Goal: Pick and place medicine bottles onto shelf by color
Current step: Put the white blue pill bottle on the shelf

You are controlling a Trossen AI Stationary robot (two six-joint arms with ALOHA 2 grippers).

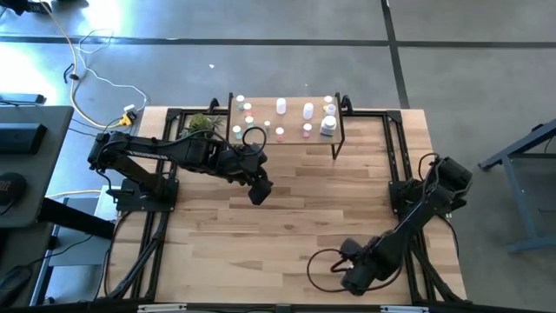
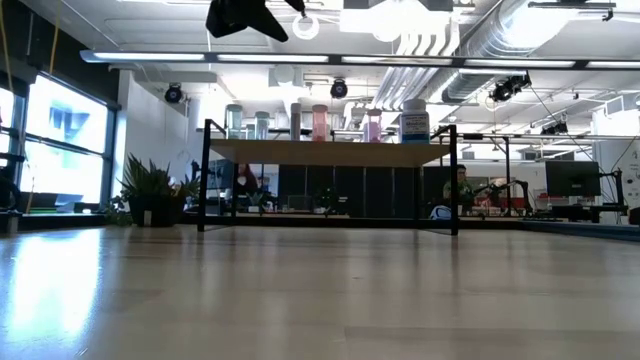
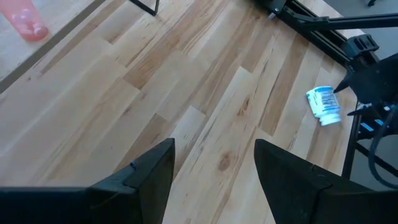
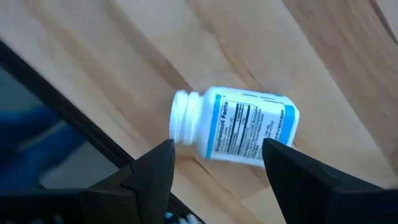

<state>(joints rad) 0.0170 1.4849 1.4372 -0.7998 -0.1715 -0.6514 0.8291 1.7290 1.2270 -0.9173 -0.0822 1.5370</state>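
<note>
The right gripper hangs over a white medicine bottle lying on its side near the bench's front right edge, fingers spread either side, not yet clamped. To my eye it should close squarely across the round barrel, since smooth plastic on smooth wood could roll away. The blue-banded label looks glossy. The left gripper, released and empty, hovers mid-bench. The light-wood shelf on thin black legs carries small white and pink bottles.

Wooden table carries the shelf, holding medicine bottles.
</note>
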